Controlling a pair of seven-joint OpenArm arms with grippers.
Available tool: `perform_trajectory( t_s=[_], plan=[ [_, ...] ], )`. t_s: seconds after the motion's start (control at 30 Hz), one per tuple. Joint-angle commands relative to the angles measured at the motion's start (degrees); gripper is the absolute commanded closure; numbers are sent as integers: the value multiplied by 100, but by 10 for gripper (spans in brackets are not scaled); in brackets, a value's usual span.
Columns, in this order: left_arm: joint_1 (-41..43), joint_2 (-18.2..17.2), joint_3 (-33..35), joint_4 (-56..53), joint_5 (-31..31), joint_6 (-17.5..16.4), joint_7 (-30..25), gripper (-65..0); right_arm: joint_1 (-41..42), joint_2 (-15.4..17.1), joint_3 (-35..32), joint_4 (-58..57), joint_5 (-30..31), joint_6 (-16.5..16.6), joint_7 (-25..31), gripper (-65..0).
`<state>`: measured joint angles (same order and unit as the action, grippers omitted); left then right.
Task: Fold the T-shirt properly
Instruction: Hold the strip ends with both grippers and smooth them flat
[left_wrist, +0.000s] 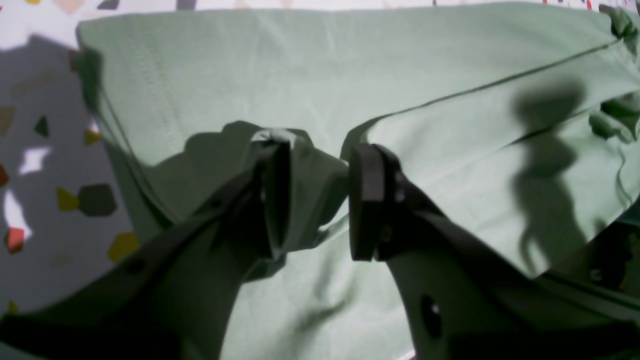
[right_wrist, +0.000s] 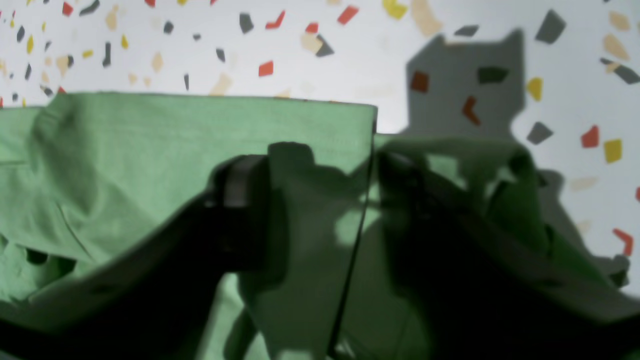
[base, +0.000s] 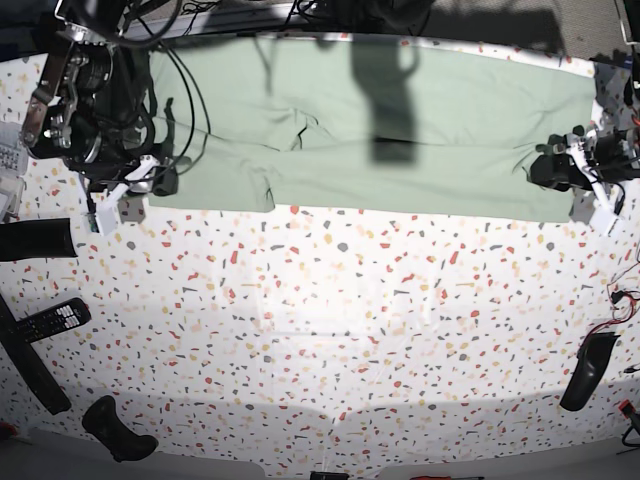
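The pale green T-shirt (base: 400, 130) lies as a long band across the far side of the table. At its right end in the base view, my left gripper (base: 553, 168) sits at the cloth's edge. In the left wrist view the left gripper (left_wrist: 320, 200) has its fingers part open over the T-shirt (left_wrist: 300, 75). My right gripper (base: 160, 183) is at the band's near left corner. In the right wrist view the right gripper (right_wrist: 320, 195) has its fingers wide apart, straddling a hemmed edge of the T-shirt (right_wrist: 175, 135).
The speckled tabletop (base: 330, 330) stretches toward the near edge. A remote control (base: 50, 320) and dark objects (base: 35, 240) (base: 120, 432) lie at the left, another dark object (base: 588, 372) at the right. Cables (base: 130, 100) hang by the right arm.
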<state>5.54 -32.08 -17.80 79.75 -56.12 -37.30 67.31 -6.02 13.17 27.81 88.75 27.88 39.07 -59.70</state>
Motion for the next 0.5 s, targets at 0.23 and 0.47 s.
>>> perform_trajectory(
  t_s=[0.23, 0.47],
  plan=[
    [-63, -114, -63, 92, -103, 0, -101, -188, 109, 79, 20, 85, 87, 93, 144, 0],
    [-63, -114, -63, 92, -103, 0, -101, -188, 120, 76, 20, 249, 328, 93, 175, 0]
  ],
)
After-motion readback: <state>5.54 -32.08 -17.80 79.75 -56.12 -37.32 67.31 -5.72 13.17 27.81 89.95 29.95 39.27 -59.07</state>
